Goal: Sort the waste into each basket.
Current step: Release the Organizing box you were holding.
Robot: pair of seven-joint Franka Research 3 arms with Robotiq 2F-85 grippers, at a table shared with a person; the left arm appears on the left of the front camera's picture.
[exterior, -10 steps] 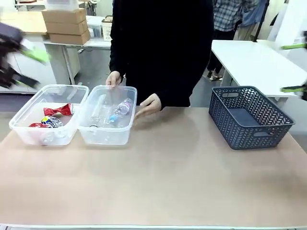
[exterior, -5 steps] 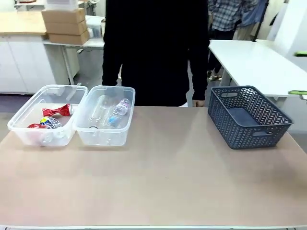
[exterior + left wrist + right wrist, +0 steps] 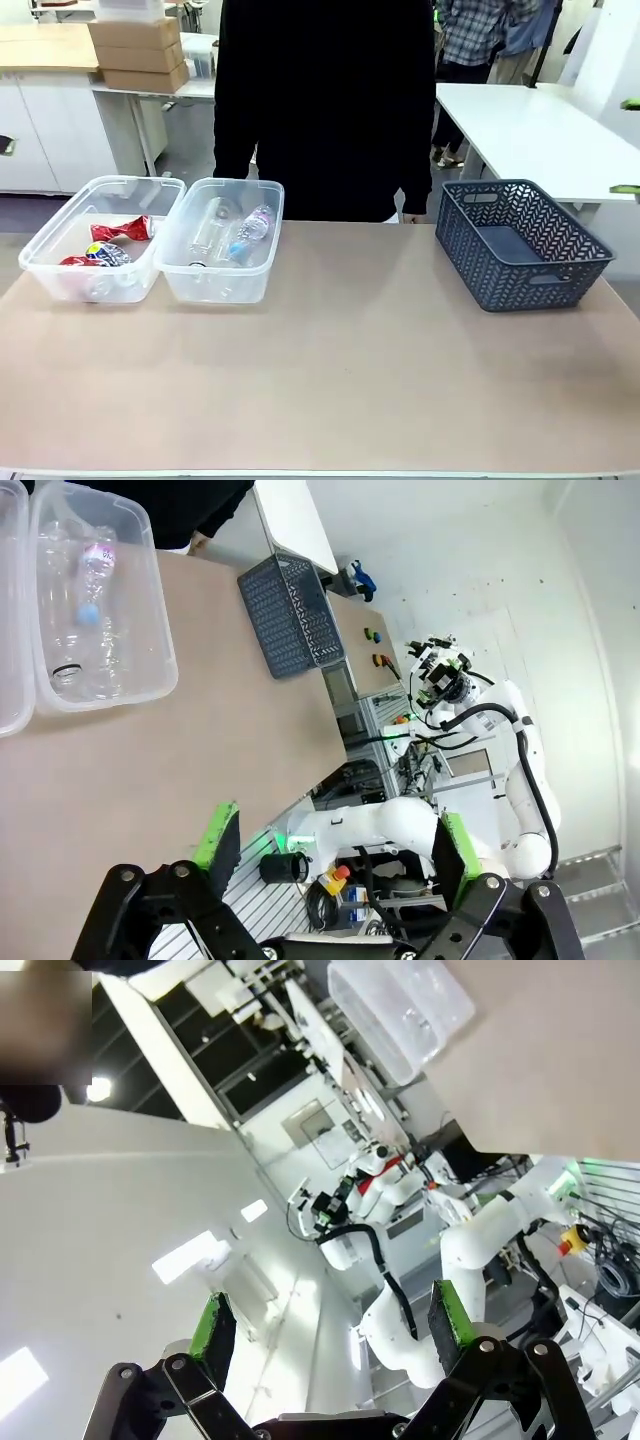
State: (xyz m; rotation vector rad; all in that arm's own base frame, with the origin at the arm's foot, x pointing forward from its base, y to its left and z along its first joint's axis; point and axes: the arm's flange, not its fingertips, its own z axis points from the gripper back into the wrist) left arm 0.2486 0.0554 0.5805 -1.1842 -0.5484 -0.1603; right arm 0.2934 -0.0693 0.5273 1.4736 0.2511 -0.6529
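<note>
Showing no readable print (bottle (image 3: pixel 247 232) label)

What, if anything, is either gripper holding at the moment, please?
Nothing: the left gripper and the right gripper both stand open with nothing between their pads.

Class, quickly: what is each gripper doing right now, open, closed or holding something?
Left gripper: open, holding nothing.
Right gripper: open, holding nothing.

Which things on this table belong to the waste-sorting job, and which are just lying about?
Job:
- left clear tub with red wrappers
- right clear tub with crushed clear bottles
- dark blue lattice basket

Lying about:
- cardboard boxes on a far counter
</note>
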